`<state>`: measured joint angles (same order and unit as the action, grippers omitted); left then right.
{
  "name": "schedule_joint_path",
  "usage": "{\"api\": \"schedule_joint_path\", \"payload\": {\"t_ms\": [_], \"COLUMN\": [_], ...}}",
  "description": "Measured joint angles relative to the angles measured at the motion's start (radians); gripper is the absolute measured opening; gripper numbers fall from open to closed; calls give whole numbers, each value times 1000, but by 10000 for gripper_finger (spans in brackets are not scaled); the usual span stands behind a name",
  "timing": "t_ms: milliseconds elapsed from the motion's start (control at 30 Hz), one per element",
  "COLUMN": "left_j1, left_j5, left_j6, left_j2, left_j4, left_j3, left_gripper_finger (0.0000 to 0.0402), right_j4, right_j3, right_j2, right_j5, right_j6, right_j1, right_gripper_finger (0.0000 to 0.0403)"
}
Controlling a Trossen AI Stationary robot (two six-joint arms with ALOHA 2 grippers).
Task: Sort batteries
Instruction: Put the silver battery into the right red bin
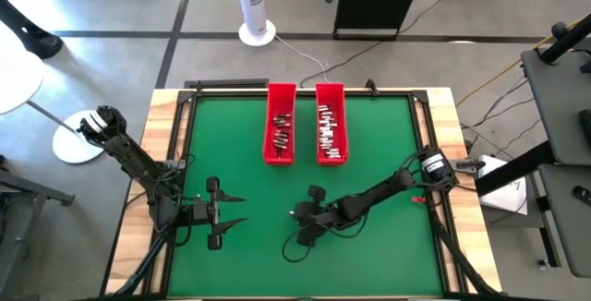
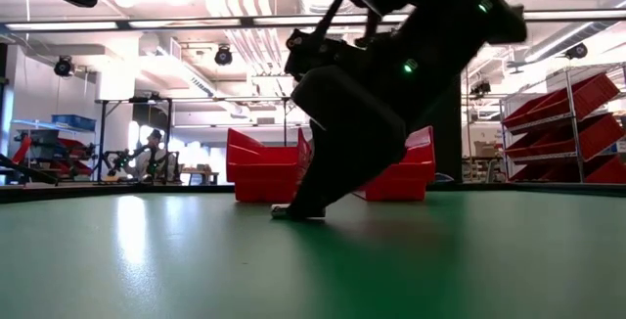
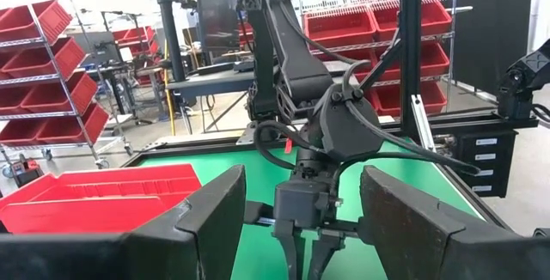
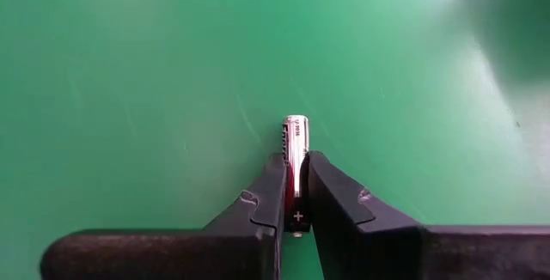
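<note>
The right arm reaches from the right edge of the green bench [image 1: 369, 126] in toward the middle, bent low and stretched out flat. Its wrist tips down so the right hand [image 4: 296, 196] points at the bench top. This hand is clenched on one battery [image 4: 295, 155]. The battery is silver with a dark red end and a small plus sign. It sits between the two dark fingers [image 4: 258, 203], and its far end sticks out past the fingertips. In the low view the fingertips and the battery are right down at the bench top [image 2: 298, 211].

The left arm comes in from the left edge of the bench and bends at the elbow. Its left hand [image 1: 238, 210] lies level and points across at the right hand, which is near it. The left hand is spread wide with nothing in it. In the left wrist view its two fingers [image 3: 215, 220] stand far apart, and the right arm shows between them.

Well beyond both hands, at the far side of the bench, two long red trays stand side by side. The left tray [image 1: 281, 93] has a few more batteries [image 1: 281, 130] in it. The right tray [image 1: 330, 93] has a longer row of batteries [image 1: 329, 130].
</note>
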<state>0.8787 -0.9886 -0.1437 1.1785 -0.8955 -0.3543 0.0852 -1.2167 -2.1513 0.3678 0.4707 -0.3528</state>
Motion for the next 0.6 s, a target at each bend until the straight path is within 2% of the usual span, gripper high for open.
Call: {"api": "schedule_joint_path", "payload": {"t_ms": [367, 600], "left_j1": [0, 0], "left_j5": [0, 0], "left_j6": [3, 4], "left_j2": [0, 0], "left_j4": [22, 24], "left_j3": [0, 0], "left_gripper_finger": [208, 208], "right_j4": [421, 498], "right_j3": [-169, -192], "right_j2": [0, 1], "right_j5": [-135, -230], "right_j6": [-18, -10], "right_j1": [11, 26], "right_gripper_finger": [31, 31]}}
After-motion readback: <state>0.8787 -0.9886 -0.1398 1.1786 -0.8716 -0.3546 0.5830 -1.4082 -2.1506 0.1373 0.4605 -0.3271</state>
